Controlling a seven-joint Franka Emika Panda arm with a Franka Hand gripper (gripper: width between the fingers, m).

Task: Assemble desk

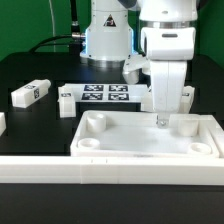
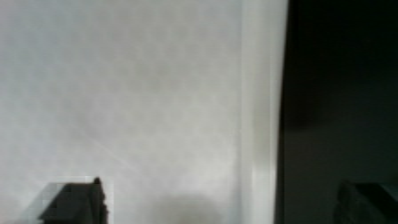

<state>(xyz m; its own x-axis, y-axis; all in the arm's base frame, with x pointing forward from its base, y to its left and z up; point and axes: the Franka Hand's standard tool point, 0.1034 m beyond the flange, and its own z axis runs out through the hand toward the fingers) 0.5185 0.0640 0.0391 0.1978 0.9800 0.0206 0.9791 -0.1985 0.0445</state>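
The desk's white tabletop (image 1: 150, 140) lies rim up at the front of the black table, with round sockets in its corners. My gripper (image 1: 163, 121) hangs straight down over the tabletop's far rim, near the corner at the exterior view's right. It is open and holds nothing. In the wrist view the two dark fingertips (image 2: 75, 203) stand wide apart on either side of the tabletop's white edge (image 2: 160, 100), with black table beyond it; my gripper (image 2: 224, 205) has nothing between them. Loose leg blocks (image 1: 30, 93) (image 1: 67, 101) lie at the exterior view's left.
The marker board (image 1: 105, 95) lies flat behind the tabletop. A long white border bar (image 1: 100, 170) runs along the front edge. Another white piece (image 1: 2, 122) shows at the far left edge. The robot's base (image 1: 105, 35) stands at the back.
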